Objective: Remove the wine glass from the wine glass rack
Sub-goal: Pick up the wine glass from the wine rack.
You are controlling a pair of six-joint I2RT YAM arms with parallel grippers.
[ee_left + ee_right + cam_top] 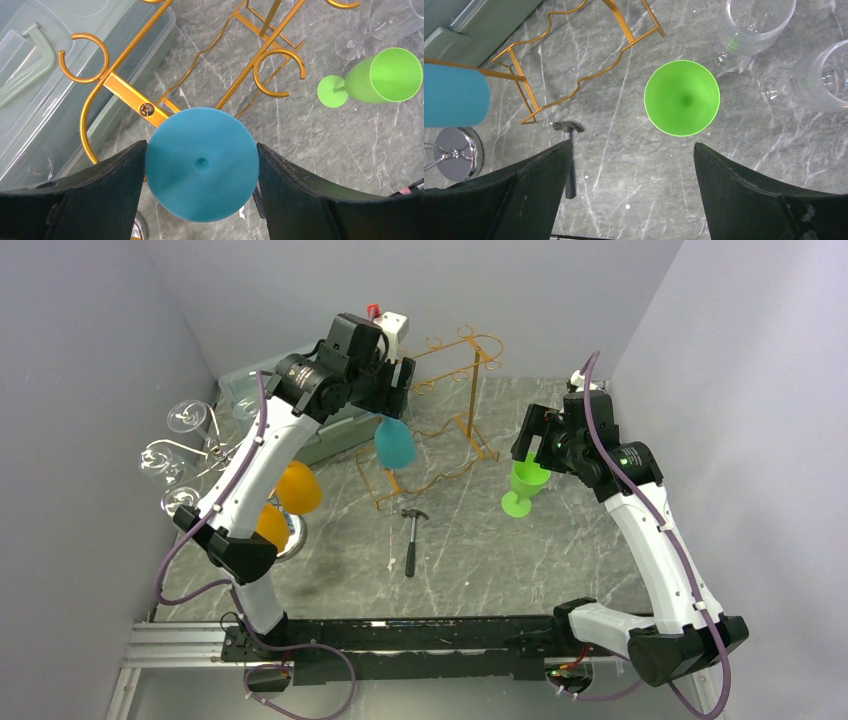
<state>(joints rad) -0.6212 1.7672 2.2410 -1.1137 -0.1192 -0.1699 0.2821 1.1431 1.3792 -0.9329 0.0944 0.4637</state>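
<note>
A blue wine glass (393, 443) hangs upside down from the gold wire rack (470, 390). In the left wrist view its round foot (201, 162) fills the gap between the black fingers, and both fingers touch its rim. My left gripper (390, 390) is shut on that foot, just over a rack arm (125, 92). A green wine glass (525, 485) stands upright on the table. My right gripper (530, 445) hovers above and slightly in front of it, open with nothing between its fingers (633, 150). The blue bowl (454, 95) shows at that view's left edge.
Two orange glasses (297, 487) hang on a chrome stand at the left, with clear glasses (188, 417) beside them near the wall. A small hammer (412, 538) lies mid-table. A clear plastic box (330, 430) sits behind the left arm. Walls close in on both sides.
</note>
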